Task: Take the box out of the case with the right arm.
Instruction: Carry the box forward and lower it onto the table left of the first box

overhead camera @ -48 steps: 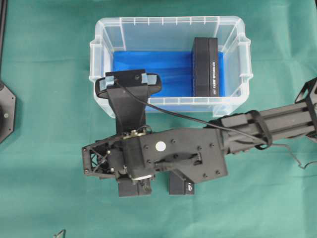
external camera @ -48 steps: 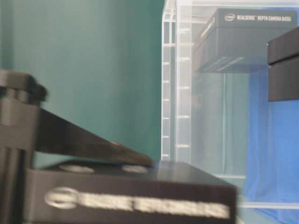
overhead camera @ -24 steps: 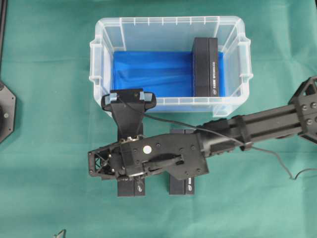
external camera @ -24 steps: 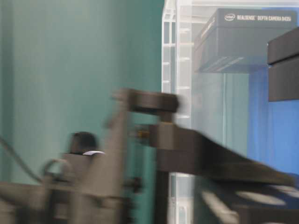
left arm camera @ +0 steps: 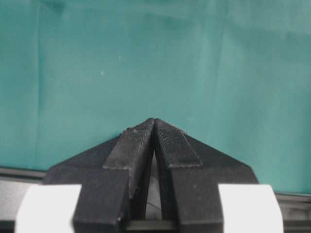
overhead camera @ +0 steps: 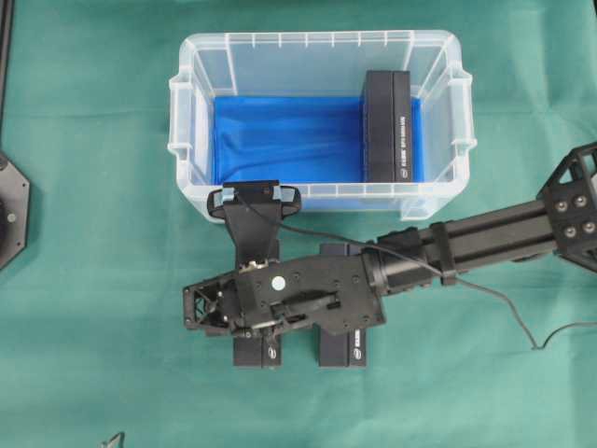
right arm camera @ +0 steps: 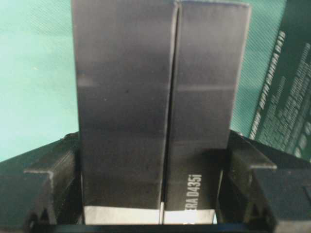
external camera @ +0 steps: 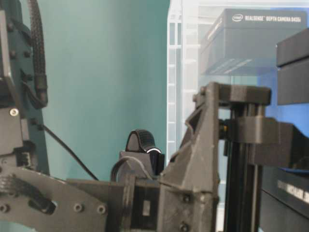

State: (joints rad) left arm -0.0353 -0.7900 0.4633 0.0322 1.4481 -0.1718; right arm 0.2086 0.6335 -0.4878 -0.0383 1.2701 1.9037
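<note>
Right wrist view: right gripper [right arm camera: 148, 194] clamps box [right arm camera: 155, 97].

Clear blue-bottomed case [overhead camera: 317, 112], black box [right arm camera: 155, 107] apparently between right claw [right arm camera: 155, 194] fingers

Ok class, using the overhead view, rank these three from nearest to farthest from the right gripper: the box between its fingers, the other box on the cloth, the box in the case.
1. Box between the fingers: directly under the right gripper, on the cloth.
2. Other box on the cloth: just beside it, to the right.
3. Box in the case: farthest, at the right end of the case.
</note>
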